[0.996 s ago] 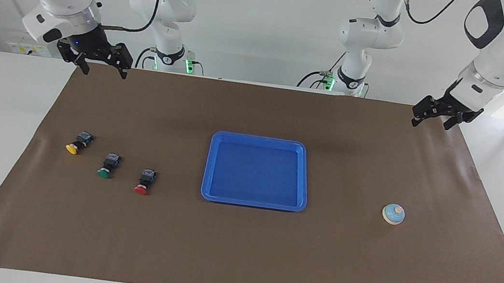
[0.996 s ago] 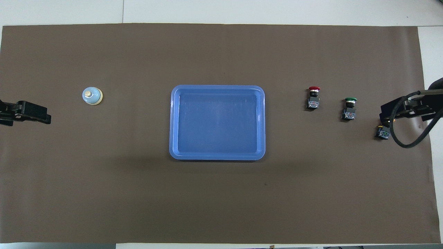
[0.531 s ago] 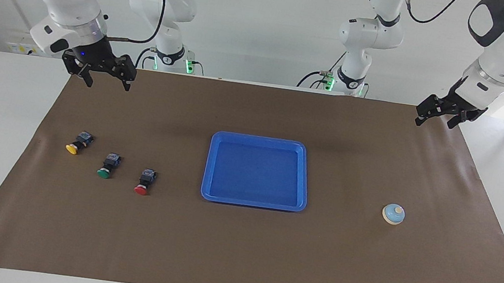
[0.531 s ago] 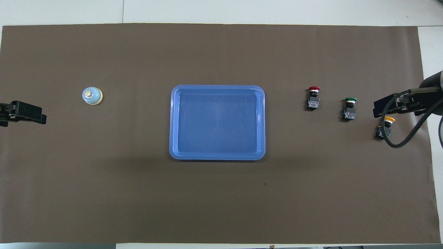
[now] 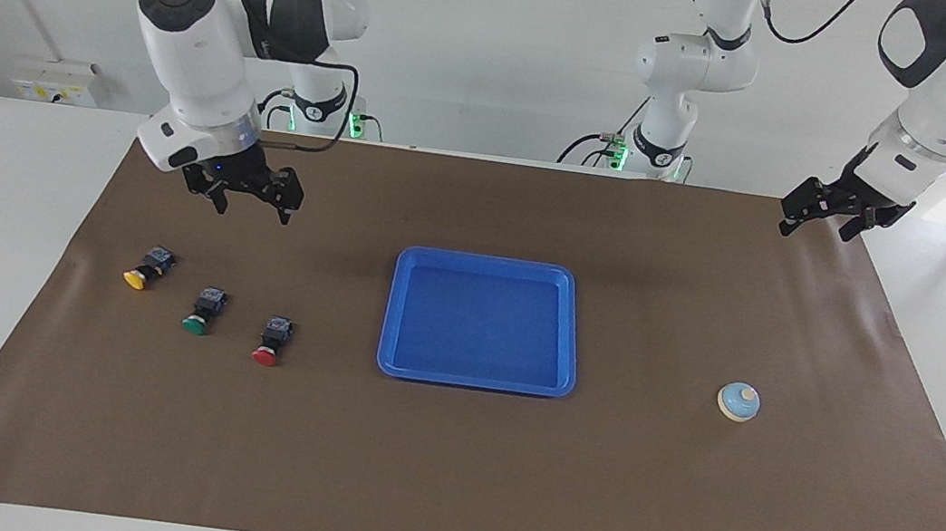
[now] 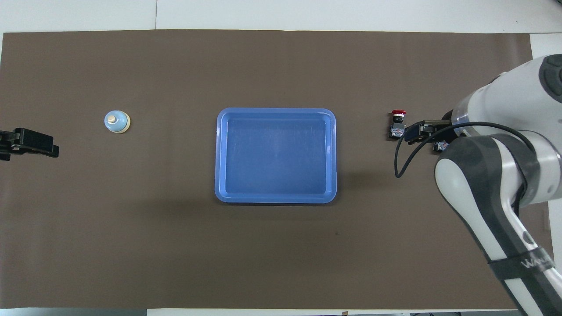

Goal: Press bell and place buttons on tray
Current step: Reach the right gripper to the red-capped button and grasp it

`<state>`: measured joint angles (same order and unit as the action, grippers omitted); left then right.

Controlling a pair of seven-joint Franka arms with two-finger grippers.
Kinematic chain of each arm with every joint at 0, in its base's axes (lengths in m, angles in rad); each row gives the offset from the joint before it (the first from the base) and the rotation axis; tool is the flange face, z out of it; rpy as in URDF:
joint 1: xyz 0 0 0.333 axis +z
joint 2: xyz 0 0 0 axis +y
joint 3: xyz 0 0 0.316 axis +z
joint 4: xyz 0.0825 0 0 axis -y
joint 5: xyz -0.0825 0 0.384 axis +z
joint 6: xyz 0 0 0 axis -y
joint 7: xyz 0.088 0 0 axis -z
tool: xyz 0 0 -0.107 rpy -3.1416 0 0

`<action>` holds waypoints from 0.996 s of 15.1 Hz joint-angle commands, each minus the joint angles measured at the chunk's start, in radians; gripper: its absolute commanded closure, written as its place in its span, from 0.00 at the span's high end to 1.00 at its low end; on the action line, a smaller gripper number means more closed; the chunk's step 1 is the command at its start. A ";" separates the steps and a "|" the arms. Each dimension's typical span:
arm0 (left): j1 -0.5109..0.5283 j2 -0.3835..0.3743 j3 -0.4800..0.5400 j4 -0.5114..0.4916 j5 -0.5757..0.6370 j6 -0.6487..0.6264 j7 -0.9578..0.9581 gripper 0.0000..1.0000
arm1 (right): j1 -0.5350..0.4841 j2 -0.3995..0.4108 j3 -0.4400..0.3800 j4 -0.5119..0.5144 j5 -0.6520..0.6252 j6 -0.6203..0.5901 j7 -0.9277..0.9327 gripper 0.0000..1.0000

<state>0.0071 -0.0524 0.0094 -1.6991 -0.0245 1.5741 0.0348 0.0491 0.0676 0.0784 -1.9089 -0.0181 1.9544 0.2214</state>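
Three buttons lie in a row on the brown mat toward the right arm's end: yellow [image 5: 146, 269], green [image 5: 204, 311] and red [image 5: 273, 342]. Beside them, mid-table, sits the blue tray [image 5: 481, 326] [image 6: 275, 153] with nothing in it. The light-blue bell [image 5: 737, 401] [image 6: 117, 121] stands toward the left arm's end. My right gripper [image 5: 251, 213] [image 6: 416, 131] hangs open and empty above the mat, touching no button. In the overhead view the right arm covers the yellow and most of the green button; the red button [image 6: 398, 123] shows. My left gripper [image 5: 814, 230] [image 6: 30, 144] waits open over the mat's left end.
The brown mat [image 5: 445, 481] covers most of the white table. Both arm bases stand at the robots' edge.
My right arm has swung in from the table's end toward the tray and come down, so its gripper now hangs close to the buttons. The left gripper has barely shifted.
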 commanded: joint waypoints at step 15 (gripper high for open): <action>-0.001 -0.021 0.001 -0.017 0.006 0.000 -0.010 1.00 | -0.037 0.247 -0.003 -0.119 0.001 0.480 -0.020 1.00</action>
<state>0.0071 -0.0524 0.0094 -1.6991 -0.0245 1.5741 0.0348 0.0205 0.2925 0.0683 -2.0570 -0.0195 2.4210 0.2215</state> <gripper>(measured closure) 0.000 0.000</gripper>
